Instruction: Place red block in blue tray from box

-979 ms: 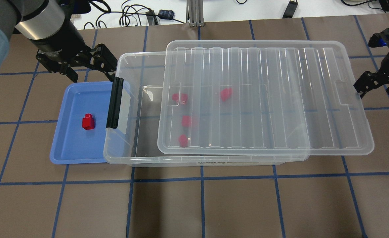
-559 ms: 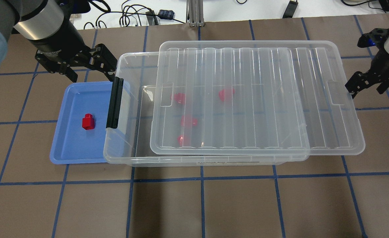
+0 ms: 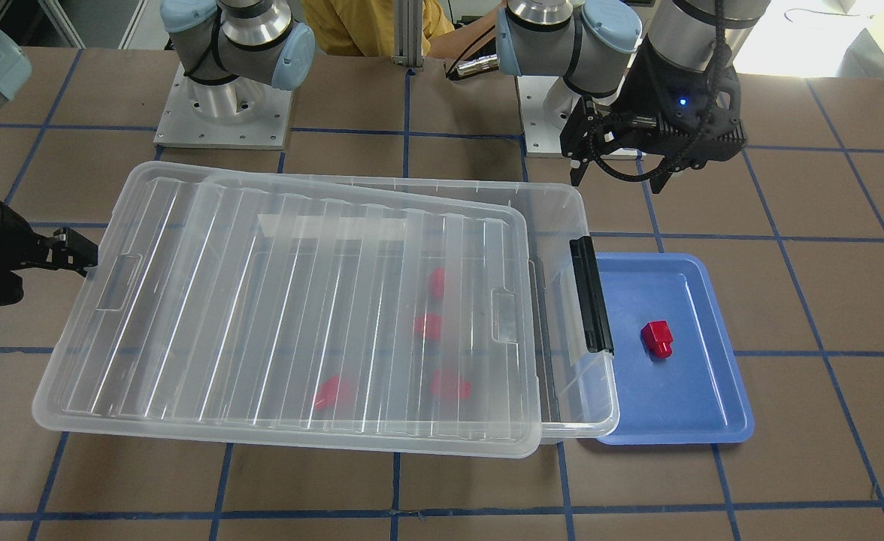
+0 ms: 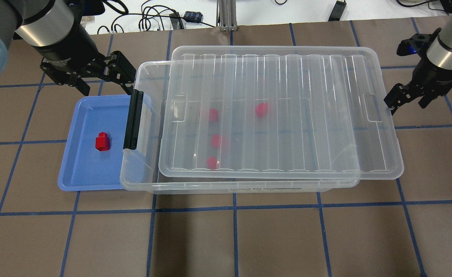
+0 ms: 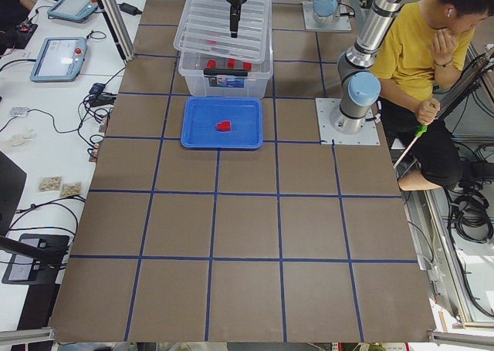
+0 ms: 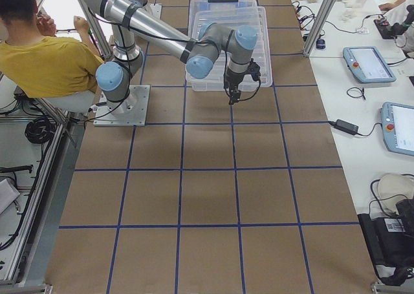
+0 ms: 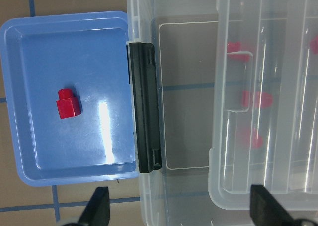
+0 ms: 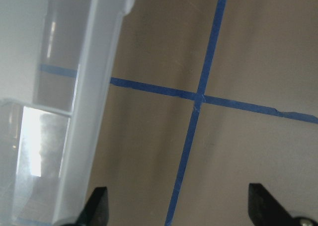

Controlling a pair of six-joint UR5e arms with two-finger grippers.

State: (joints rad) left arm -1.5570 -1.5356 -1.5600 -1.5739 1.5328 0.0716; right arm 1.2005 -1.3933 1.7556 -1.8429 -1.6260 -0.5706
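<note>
One red block [image 4: 102, 141] lies in the blue tray [image 4: 76, 181], also seen in the left wrist view [image 7: 67, 105]. Several more red blocks [image 4: 213, 114] lie inside the clear box [image 4: 141, 184], under its ribbed lid [image 4: 287, 115]. The lid sits askew on the box and overhangs its right end. My left gripper [image 4: 103, 82] is open and empty above the tray's far edge, beside the box's black latch [image 4: 133, 119]. My right gripper [image 4: 406, 100] is open, with one fingertip [image 4: 390, 103] against the lid's right edge.
The box's left end overlaps the tray's right rim. Brown table with a blue tape grid lies all around. Cables and an aluminium post [image 4: 226, 15] are at the far edge. A person in yellow [image 5: 409, 50] sits beside the robot bases.
The lid has slid left over the box, and my right gripper has moved left with its edge. The left arm, the tray and the red block have not moved.
</note>
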